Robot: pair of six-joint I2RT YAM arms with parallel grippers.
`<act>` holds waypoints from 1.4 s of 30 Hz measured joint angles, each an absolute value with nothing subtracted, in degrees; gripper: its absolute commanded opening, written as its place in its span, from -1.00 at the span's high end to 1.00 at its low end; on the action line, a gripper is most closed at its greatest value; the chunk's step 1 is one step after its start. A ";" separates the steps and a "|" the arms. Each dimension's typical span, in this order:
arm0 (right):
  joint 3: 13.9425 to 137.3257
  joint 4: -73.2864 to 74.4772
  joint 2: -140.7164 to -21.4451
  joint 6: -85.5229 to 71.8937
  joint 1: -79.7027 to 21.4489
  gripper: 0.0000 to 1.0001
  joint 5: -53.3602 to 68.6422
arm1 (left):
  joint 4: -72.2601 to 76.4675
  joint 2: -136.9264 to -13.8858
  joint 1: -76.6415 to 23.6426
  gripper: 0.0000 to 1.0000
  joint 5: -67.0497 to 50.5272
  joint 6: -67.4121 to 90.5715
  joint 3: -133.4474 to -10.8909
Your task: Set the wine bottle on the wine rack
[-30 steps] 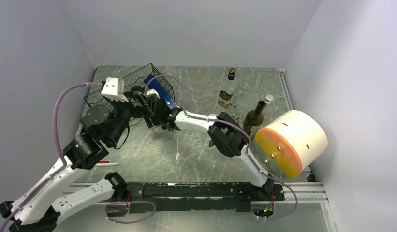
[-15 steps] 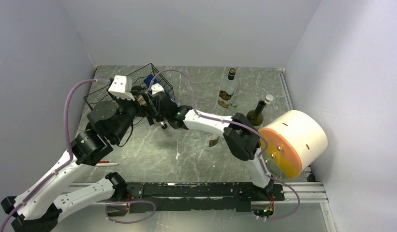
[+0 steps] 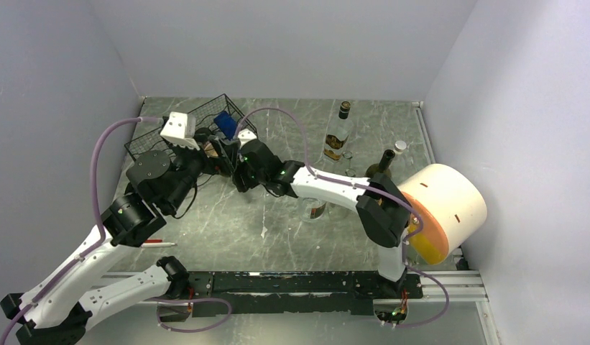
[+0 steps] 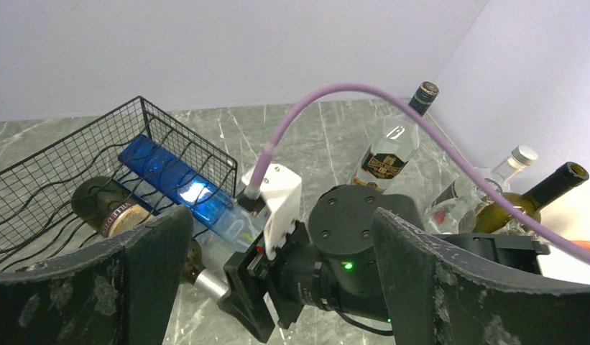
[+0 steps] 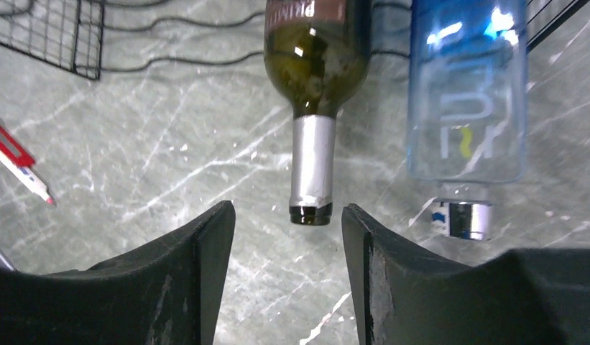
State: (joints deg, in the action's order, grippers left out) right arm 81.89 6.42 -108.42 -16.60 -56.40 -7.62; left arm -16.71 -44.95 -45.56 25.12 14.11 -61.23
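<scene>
**Right arm drawn back from rack; blue bottle still in cradle**

Right arm is farther from the wine rack (image 3: 205,111) than 1.0 s ago, with its elbow swung right. The blue wine bottle (image 3: 224,121) still slants out over the rack's front edge. The left wrist has edged closer to the rack.

- Blue wine bottle: on its side in a wavy cradle, silver-capped neck sticking out of the front toward the right arm. It lies just beside 1 dark wine bottle (image 5: 317,65) in the next cradle, whose foil neck also points outward.
- Right claw (image 5: 286,212): wide, holding nothing. The dark bottle's neck points at the gap between its fingers, and the blue bottle's cap lies just past the right-hand finger.
- Left claw (image 4: 281,215): wide, holding nothing, facing the right wrist and the rack.
- Table (image 3: 277,230): 1 clear labelled bottle (image 3: 337,136) and 1 green bottle (image 3: 378,172) stand upright, well apart from the rack. 1 red pen (image 3: 154,242) lies near the left arm.
</scene>
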 measured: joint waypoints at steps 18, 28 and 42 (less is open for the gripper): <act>83.79 11.51 -117.34 -16.64 -56.47 0.61 -4.84 | -16.56 -47.29 -45.56 -0.96 24.40 12.99 -61.47; 85.30 11.49 -118.80 -16.64 -56.36 0.61 -6.04 | -16.56 -47.90 -45.56 -0.96 24.43 12.75 -61.47; 81.06 11.68 -110.91 -20.51 -56.31 -0.06 -6.90 | -16.53 -46.98 -45.54 -0.96 24.71 12.88 -61.47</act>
